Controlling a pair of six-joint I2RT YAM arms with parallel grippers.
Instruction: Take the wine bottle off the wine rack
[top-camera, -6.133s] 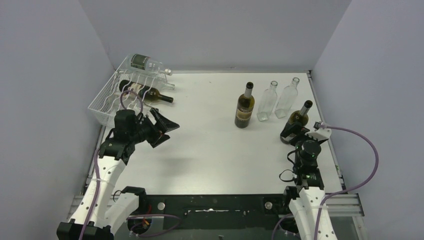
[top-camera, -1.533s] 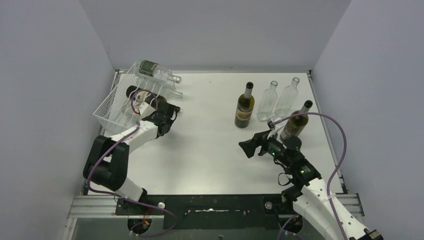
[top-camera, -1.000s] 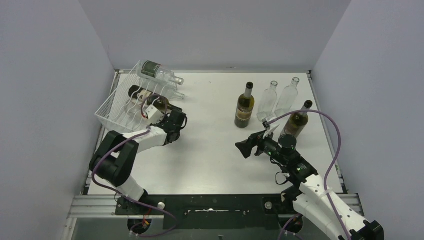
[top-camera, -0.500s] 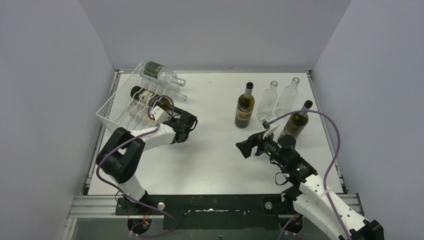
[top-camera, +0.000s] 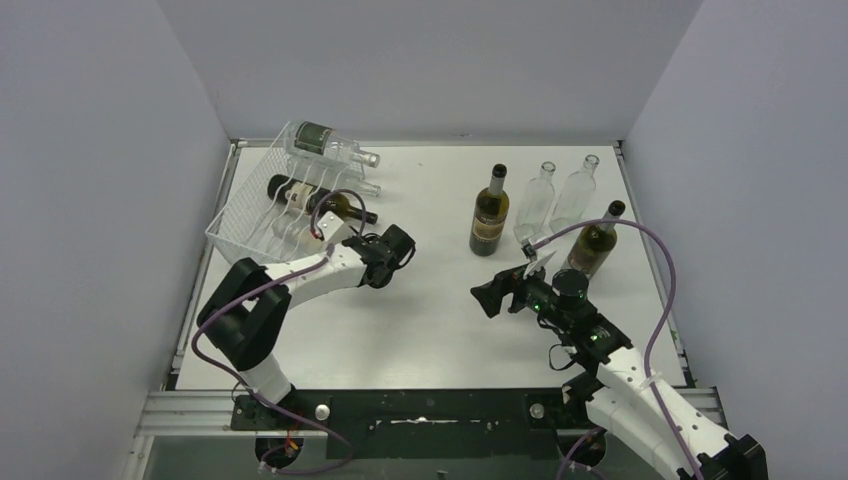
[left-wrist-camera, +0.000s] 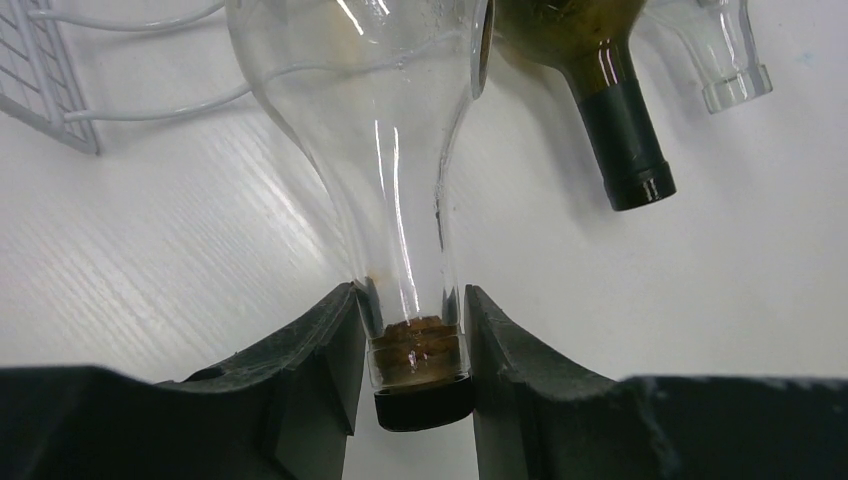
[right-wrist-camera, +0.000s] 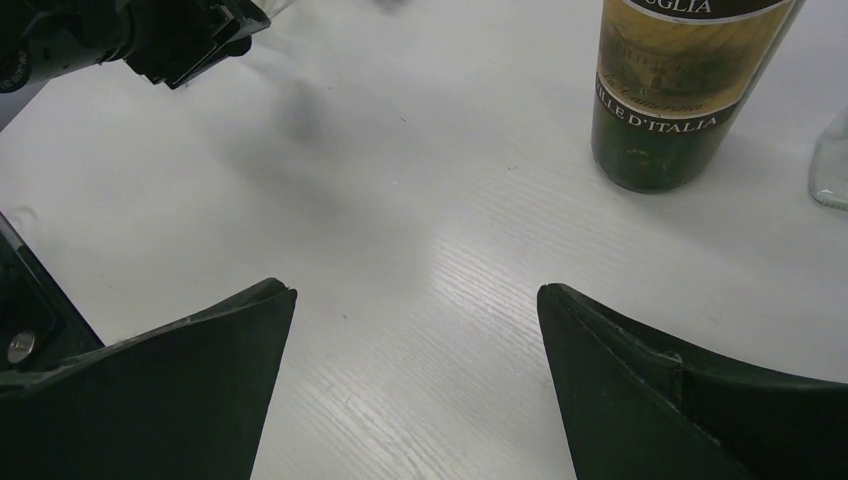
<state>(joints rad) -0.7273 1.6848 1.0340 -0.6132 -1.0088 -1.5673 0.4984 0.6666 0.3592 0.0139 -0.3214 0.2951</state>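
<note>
The whitish wire wine rack (top-camera: 243, 205) sits at the back left; its wire edge (left-wrist-camera: 45, 95) shows in the left wrist view. My left gripper (top-camera: 388, 246) (left-wrist-camera: 410, 293) is shut on the corked, black-capped neck of a clear wine bottle (left-wrist-camera: 385, 120), whose body points back toward the rack. Beside it lies a dark bottle (left-wrist-camera: 610, 110) (top-camera: 322, 200), and another clear bottle (top-camera: 332, 147) rests on the rack's top row. My right gripper (top-camera: 488, 297) (right-wrist-camera: 415, 290) hangs open over bare table, holding nothing.
Near the back right stand a dark labelled bottle (top-camera: 489, 212) (right-wrist-camera: 680, 90), two clear bottles (top-camera: 534, 205) (top-camera: 577, 195) and another dark bottle (top-camera: 593, 245) close behind my right arm. Grey walls close in the white table (top-camera: 430, 330) on three sides.
My left gripper has moved right, away from the rack, with the clear bottle's neck in it. The rack has slid a little to the right with it. The right arm has moved left, toward the centre.
</note>
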